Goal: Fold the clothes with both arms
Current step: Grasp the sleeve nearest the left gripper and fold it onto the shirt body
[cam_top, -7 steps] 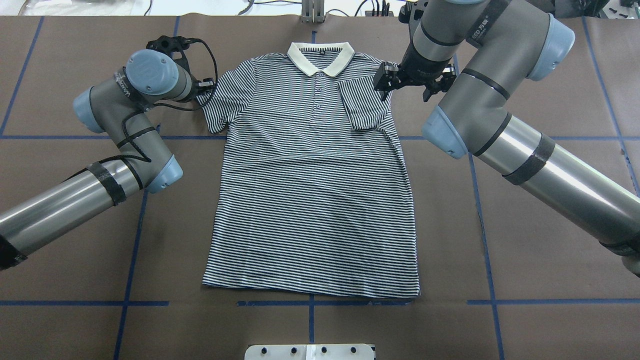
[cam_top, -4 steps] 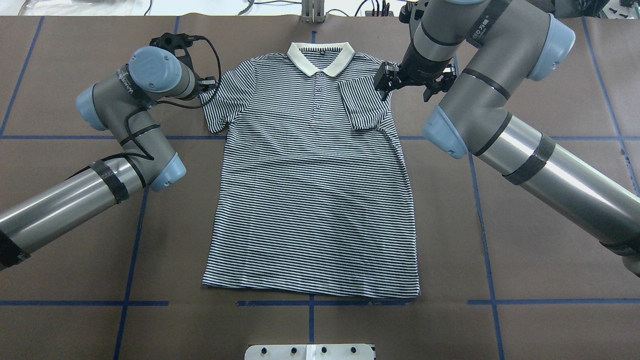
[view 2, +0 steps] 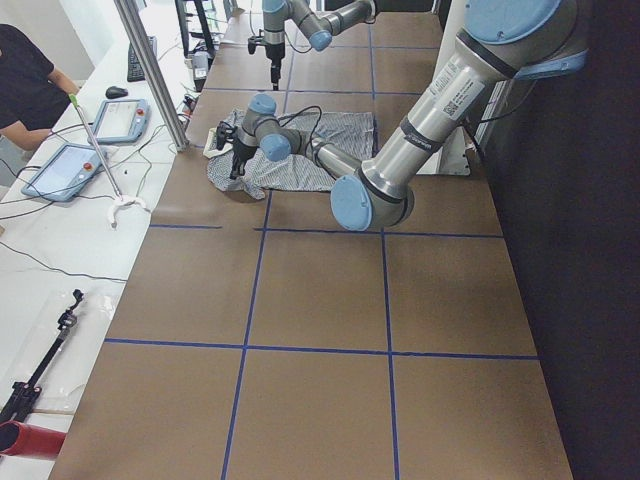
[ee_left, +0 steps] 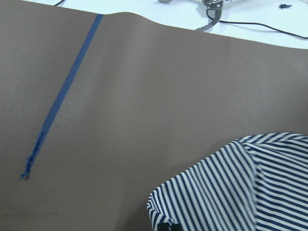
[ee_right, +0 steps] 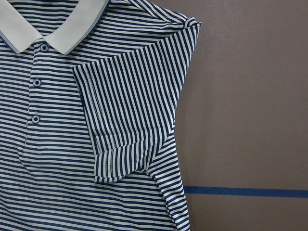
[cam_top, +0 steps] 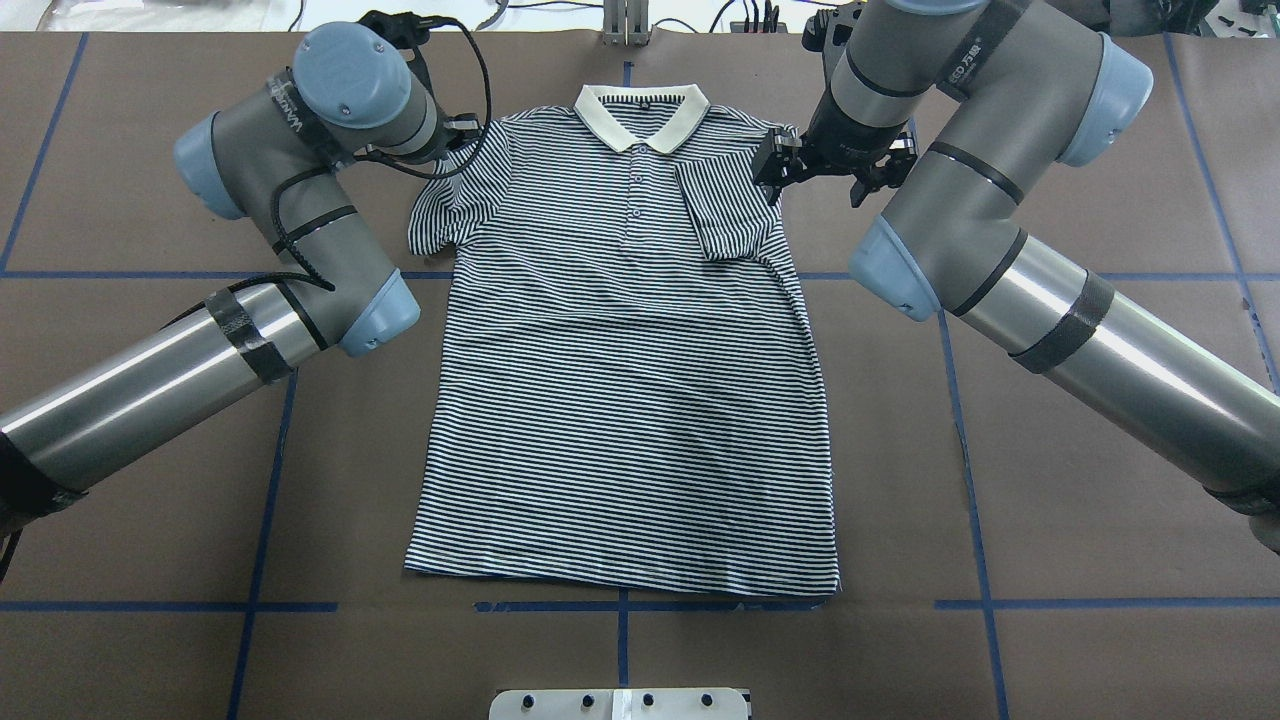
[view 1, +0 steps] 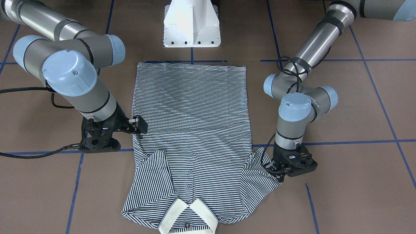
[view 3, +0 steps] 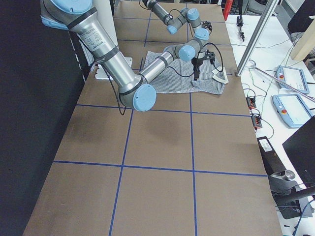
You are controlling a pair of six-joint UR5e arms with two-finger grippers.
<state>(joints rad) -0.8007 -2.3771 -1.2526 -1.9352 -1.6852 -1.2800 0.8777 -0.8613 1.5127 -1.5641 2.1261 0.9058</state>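
The left hand (view 1: 280,169) pinches one sleeve (cam_top: 445,200) of the navy-and-white striped polo shirt (cam_top: 630,400). The right hand (view 1: 139,126) hovers spread beside the folded sleeve (cam_top: 725,205).

Bright, even overhead light, soft faint shadows, sharp focus (dark strip along one edge of side views).

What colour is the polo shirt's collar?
Cream-white; the collar shows best in the right wrist-mounted view.
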